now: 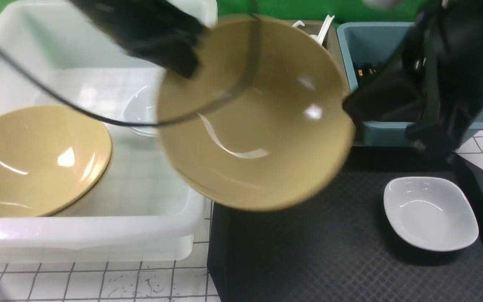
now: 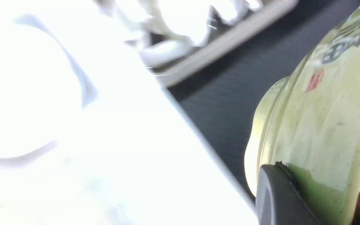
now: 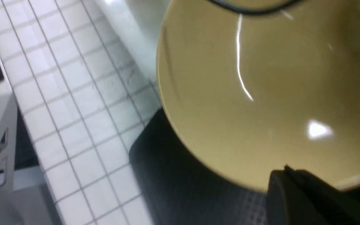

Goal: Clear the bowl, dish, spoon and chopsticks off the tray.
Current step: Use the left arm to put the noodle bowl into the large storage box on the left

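Front view | bowl tilted, mouth facing robot | above tray edge

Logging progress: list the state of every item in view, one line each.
Bowl: airborne, tilted, above the tray edge.
Left jaws: shut on bowl's rim.
Right jaws: shut on bowl's rim.
Dish: upright, empty, on tray.
Second tan bowl: leaning in white tub.
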You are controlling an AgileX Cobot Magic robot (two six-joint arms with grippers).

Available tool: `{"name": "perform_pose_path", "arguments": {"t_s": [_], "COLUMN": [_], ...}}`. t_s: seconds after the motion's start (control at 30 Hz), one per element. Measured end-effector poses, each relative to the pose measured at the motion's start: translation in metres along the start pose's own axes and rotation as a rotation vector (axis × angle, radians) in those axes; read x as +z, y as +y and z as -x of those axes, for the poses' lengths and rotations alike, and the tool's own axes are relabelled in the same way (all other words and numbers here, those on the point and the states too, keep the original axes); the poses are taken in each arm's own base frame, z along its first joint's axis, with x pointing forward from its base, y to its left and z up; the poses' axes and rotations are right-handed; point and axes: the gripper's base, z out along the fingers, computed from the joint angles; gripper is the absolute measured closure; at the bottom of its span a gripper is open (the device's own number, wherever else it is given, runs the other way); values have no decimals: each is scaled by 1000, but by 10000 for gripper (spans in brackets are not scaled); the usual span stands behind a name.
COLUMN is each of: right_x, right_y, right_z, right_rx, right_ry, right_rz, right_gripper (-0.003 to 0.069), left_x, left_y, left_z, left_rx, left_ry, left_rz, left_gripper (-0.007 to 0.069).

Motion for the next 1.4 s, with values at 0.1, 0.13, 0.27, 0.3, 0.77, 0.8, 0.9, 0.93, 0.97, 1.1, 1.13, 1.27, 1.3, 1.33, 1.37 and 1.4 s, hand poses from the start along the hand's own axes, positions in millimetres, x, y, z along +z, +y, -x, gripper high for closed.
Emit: {"name": "perform_pose_path", "arguments": {"t_s": [0.1, 0.13, 0.27, 0.3, 0.77, 0.8, 0.9, 0.93, 0.97, 1.1, 1.13, 1.27, 1.3, 1.33, 1.37, 1.4], "right_x": [-10, -9, 1, 6, 30, 30, 30, 30, 30, 30, 30, 30, 30, 30, 30, 30], "right_y": [1, 0, -2, -4, -10, -10, -10, -10, -10, -10, -10, -10, -10, -10, -10, -10], "right_z": [7, 7, 9, 9, 11, 11, 11, 11, 11, 11, 11, 11, 11, 11, 11, 11], "right_rx": [-14, -12, -6, -4, -47, -49, -72, -79, -87, -94, -94, -94, -95, -95, -97, -97], "right_ry": [-36, -35, -9, 2, 58, 58, 59, 59, 59, 59, 58, 55, 55, 55, 56, 56], "right_rz": [-17, -20, -16, -12, 2, 2, 2, 2, 2, 2, 1, 0, 0, 0, -1, -1], "right_gripper": [618, 618, 617, 617, 615, 615, 614, 613, 613, 613, 613, 613, 613, 613, 613, 613], "left_x": [-42, -56, -85, -92, -50, -45, -35, -32, -31, -28, -28, -32, -36, -42, -47, -53], "left_y": [38, 50, 87, 100, 185, 189, 198, 201, 202, 204, 205, 205, 204, 202, 200, 197], "left_z": [-28, -38, -82, -95, -155, -157, -160, -162, -163, -166, -166, -165, -163, -159, -156, -152], "left_rx": [-122, -164, -350, -418, -745, -755, -766, -767, -766, -750, -744, -725, -715, -705, -697, -688], "left_ry": [-54, -72, -101, -121, -68, -55, -21, -7, 2, 27, 31, 40, 38, 29, 17, 0], "left_rz": [103, 141, 265, 308, 419, 416, 417, 418, 420, 428, 431, 447, 456, 462, 468, 476], "left_gripper": [615, 615, 615, 615, 614, 612, 589, 573, 557, 432, 377, 204, 162, 118, 98, 72]}}
